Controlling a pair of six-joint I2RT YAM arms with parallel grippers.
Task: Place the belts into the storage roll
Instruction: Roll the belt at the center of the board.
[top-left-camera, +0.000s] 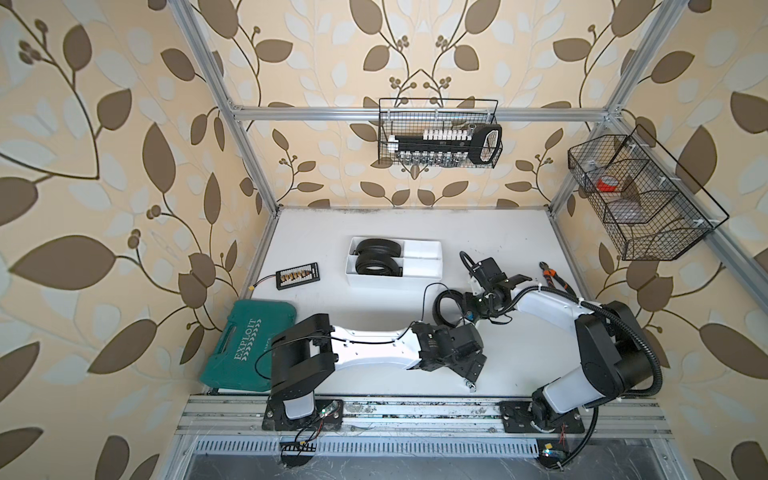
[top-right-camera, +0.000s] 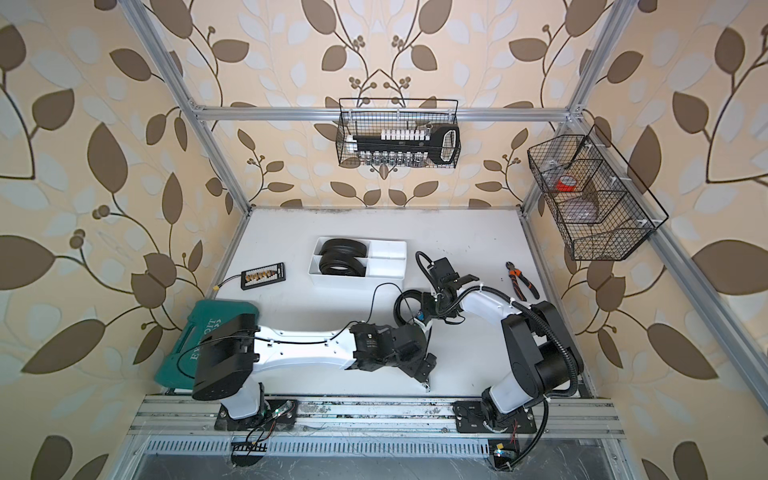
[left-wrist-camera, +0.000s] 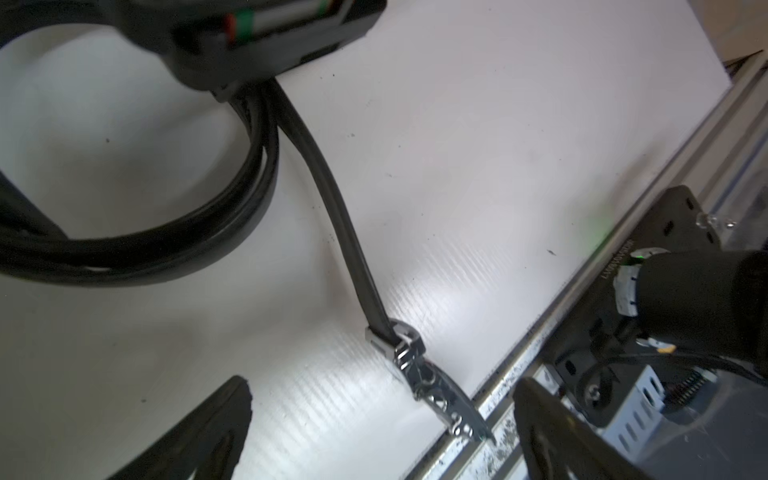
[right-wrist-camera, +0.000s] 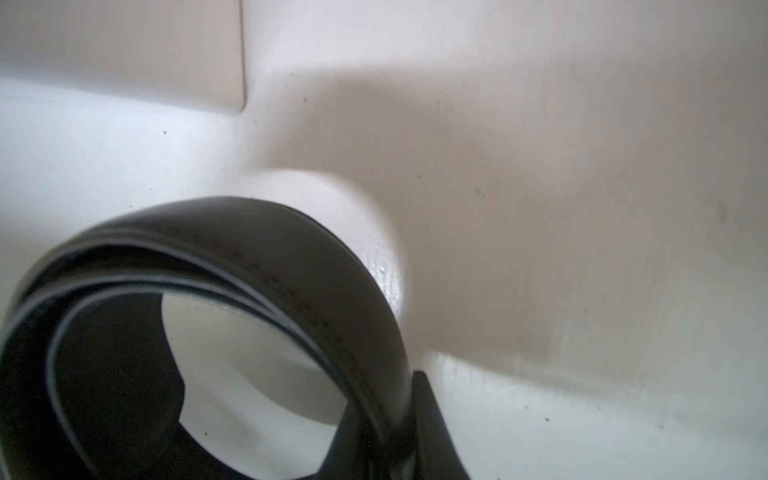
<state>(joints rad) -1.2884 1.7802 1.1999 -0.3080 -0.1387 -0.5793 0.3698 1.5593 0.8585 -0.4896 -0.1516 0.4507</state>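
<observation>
Your left claw (left-wrist-camera: 380, 390) is spread wide, one finger on each side of the third belt's (left-wrist-camera: 340, 224) buckle (left-wrist-camera: 432, 386), neither touching it. Your right claw (top-left-camera: 461, 311) is pinching that belt's coiled part on the counter (top-left-camera: 357, 307), near the storage roll (top-left-camera: 415, 276), whose left compartments hold two coiled belts (top-left-camera: 376, 266). In both top views your left wrist (top-left-camera: 449, 345) covers the strap. The green case (top-left-camera: 245, 345) and pliers (top-left-camera: 552, 276) lie well apart. The loose strap runs from the coil to the counter's front edge, with its buckle end at the rail (top-left-camera: 415, 405).
</observation>
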